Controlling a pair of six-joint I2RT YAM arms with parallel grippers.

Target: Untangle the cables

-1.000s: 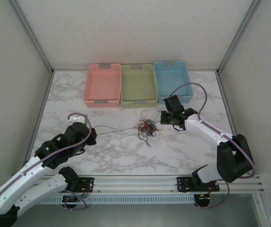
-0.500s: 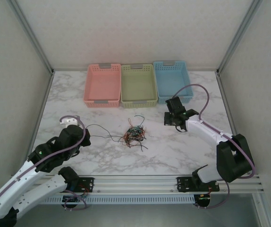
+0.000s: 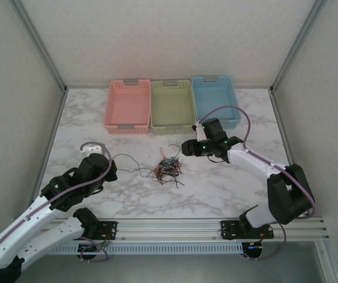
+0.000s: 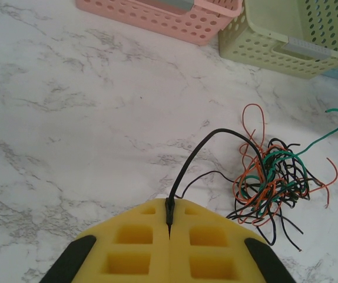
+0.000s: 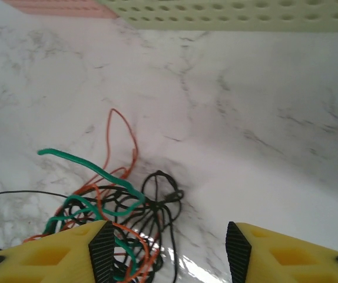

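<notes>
- The left gripper [image 4: 169, 219] is pressed together, pinching one black wire [image 4: 191, 158] (its far end is lost in the tangle).
- The right gripper [image 5: 170, 240] is spread over the cables [image 5: 128, 203], whose near part is cut off.
- The bunch lies mid-table [image 3: 216, 188].

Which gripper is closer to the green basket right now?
Right. The right gripper sits just in front of the green basket, by its right corner; the left gripper is much farther, toward the near left.
</notes>
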